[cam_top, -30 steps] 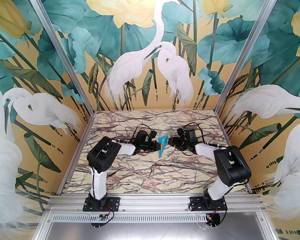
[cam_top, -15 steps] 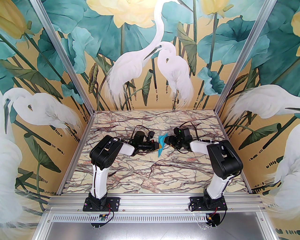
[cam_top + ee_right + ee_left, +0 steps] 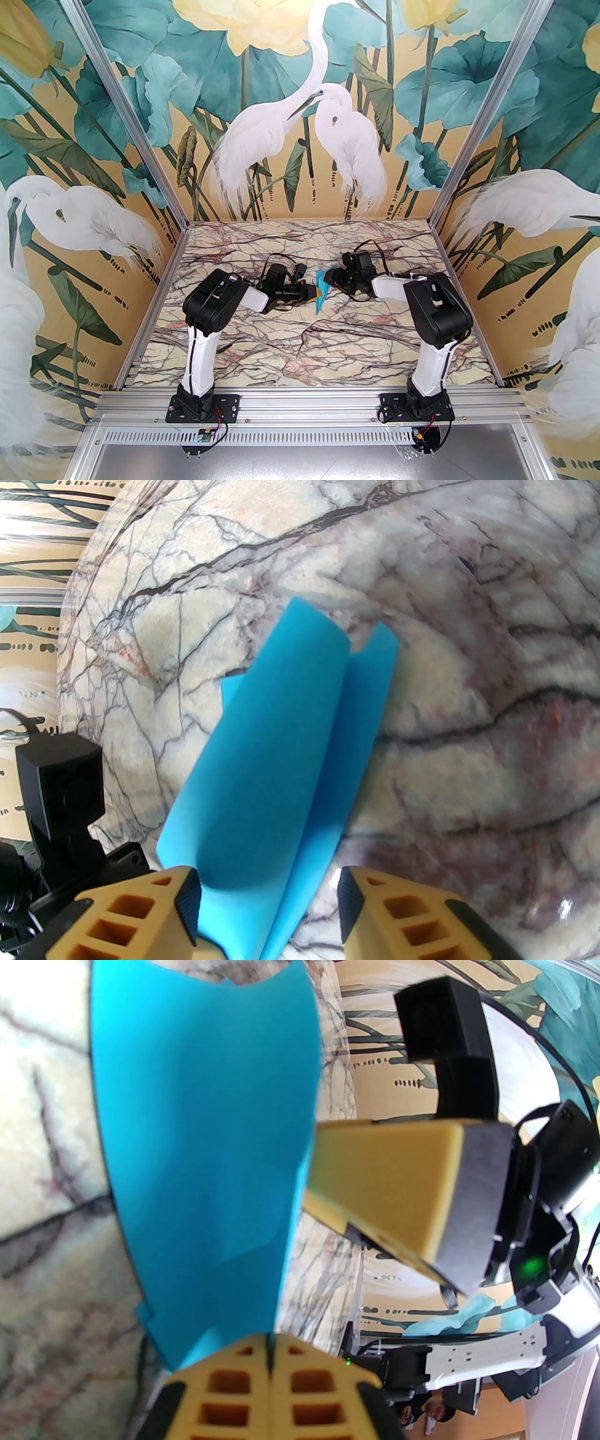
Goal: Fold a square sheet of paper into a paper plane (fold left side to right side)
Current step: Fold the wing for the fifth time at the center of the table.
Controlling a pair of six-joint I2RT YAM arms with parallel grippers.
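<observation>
Our left gripper (image 3: 271, 1372) is clamped on the bottom edge of the creased turquoise paper (image 3: 281, 761), mid-table between both arms. Our right gripper (image 3: 269, 906) straddles it, jaws half-spread. If they close off the crease, we judge the flaps could crumple or tear.

The marble-veined counter (image 3: 304, 342) is enclosed by walls (image 3: 140, 93) painted with white egrets (image 3: 262, 136), teal leaves and pale flowers.
</observation>
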